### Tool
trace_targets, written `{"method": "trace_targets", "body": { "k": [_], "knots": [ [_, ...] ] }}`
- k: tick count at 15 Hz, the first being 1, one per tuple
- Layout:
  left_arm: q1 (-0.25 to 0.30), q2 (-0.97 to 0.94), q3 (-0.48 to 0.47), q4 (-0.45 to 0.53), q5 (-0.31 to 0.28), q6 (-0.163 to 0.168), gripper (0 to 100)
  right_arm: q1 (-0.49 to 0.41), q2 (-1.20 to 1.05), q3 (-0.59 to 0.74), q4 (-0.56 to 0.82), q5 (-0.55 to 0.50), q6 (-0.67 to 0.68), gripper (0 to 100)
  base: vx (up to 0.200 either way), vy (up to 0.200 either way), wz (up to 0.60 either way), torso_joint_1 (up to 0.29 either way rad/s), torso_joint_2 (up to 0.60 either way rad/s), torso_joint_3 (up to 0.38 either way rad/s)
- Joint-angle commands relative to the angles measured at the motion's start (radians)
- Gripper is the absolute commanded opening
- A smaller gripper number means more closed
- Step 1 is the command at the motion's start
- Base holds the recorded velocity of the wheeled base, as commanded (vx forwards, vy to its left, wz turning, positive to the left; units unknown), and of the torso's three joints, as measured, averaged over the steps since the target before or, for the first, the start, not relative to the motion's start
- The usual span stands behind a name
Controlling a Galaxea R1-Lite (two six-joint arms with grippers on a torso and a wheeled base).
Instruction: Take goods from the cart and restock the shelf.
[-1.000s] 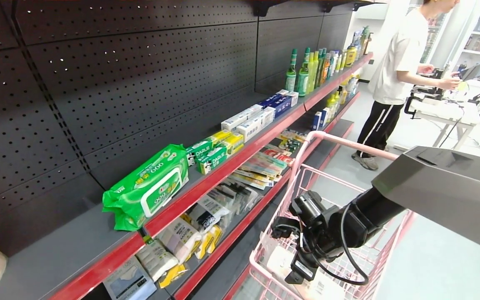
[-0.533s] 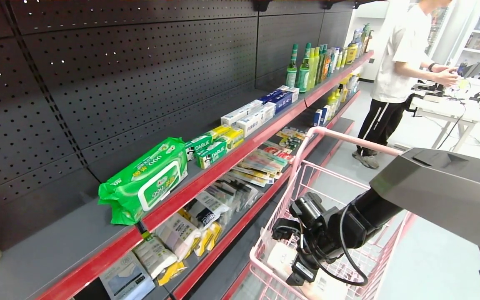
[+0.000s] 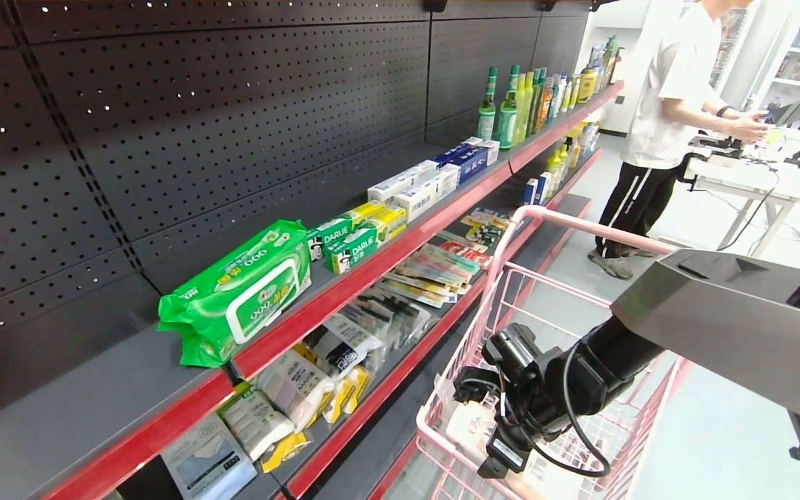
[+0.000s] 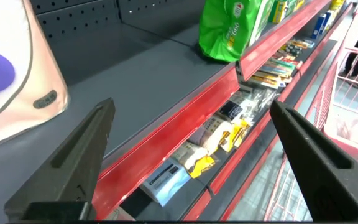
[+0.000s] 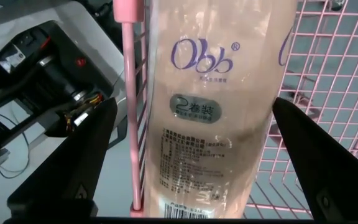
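A pink wire cart (image 3: 567, 236) stands beside the shelf, and my right arm reaches down into it. My right gripper (image 5: 194, 180) is open, its fingers (image 5: 61, 174) spread wide on either side of a clear pink pack of paper rolls (image 5: 210, 112) lying against the cart's wall. The same pack (image 3: 469, 430) shows pale under the wrist in the head view. My left gripper (image 4: 191, 168) is open and holds nothing, hovering over the bare grey shelf board (image 4: 135, 81) with its red front edge. A pink pack of rolls (image 4: 11, 74) sits on that board beside it.
A green wipes pack (image 3: 237, 292) lies on the shelf (image 3: 94, 410), then toothpaste boxes (image 3: 355, 239) and bottles (image 3: 511, 111) farther along. Lower shelves hold small packets (image 3: 289, 396). A person stands at a table beyond the cart.
The head camera has shifted a little, so the shelf goods sit slightly further left in the picture. The right arm has stayed down in the cart, sinking only slightly.
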Motion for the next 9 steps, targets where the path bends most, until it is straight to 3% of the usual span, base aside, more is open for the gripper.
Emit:
{"method": "trace_targets", "body": {
  "k": [1, 9],
  "knots": [
    [0.0, 0.001, 0.0, 0.0, 0.001, 0.0, 100, 0.0, 0.0, -0.001, -0.001, 0.0, 0.0, 100, 0.0, 0.0, 0.0, 0.0, 0.0, 0.0],
    [0.0, 0.001, 0.0, 0.0, 0.001, 0.0, 100, -0.041, 0.02, -0.007, -0.001, 0.003, -0.009, 100, 0.0, 0.0, 0.0, 0.0, 0.0, 0.0]
  ]
}}
